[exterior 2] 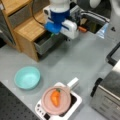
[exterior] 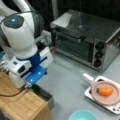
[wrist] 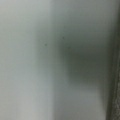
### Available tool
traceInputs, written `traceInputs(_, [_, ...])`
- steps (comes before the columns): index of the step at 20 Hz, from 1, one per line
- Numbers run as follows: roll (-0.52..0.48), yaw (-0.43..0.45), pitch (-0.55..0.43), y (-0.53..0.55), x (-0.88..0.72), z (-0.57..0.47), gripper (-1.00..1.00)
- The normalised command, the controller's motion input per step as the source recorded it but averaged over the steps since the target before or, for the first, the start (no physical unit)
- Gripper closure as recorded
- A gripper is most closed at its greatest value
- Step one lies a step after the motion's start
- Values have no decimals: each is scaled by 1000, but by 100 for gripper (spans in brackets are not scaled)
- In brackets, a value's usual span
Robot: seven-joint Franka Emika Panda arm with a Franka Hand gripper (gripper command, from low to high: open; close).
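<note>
Gripper (exterior 2: 53, 35) on the white-and-blue arm hangs low at the open grey metal drawer (exterior 2: 45, 43) of the light wooden cabinet (exterior 2: 27, 28), in the upper left of a front view; its fingers sink behind the blue mount and the drawer edge, so I cannot tell how far apart the jaws stand or whether they hold anything. In a front view the same gripper (exterior: 28, 85) sits at lower left, just above the drawer's dark rim (exterior: 43, 93), beside the wooden top (exterior: 17, 100). The wrist view shows only a plain grey surface close up, with a darker shade on its right half.

Well apart from the arm, a small orange carrot (exterior: 105, 91) lies on a round pink pan (exterior: 98, 97), which rests on a white hob (exterior: 88, 93) at lower right. A round turquoise bowl (exterior 2: 27, 77) stands on the grey tabletop (exterior 2: 75, 57) near the cabinet. A silver toaster oven (exterior: 85, 37) with black knobs fills the upper right.
</note>
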Motion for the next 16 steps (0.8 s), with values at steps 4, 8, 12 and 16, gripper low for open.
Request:
traceInputs(4, [-64, -106, -125, 283, -130, -91, -100])
traceInputs(8, [-60, -102, -119, 289, -175, -78, -100])
traceInputs(12, [-62, -110, -109, 262, -188, -72, -100])
traceInputs(16, [-64, -97, -97, 278, -171, -51, -100])
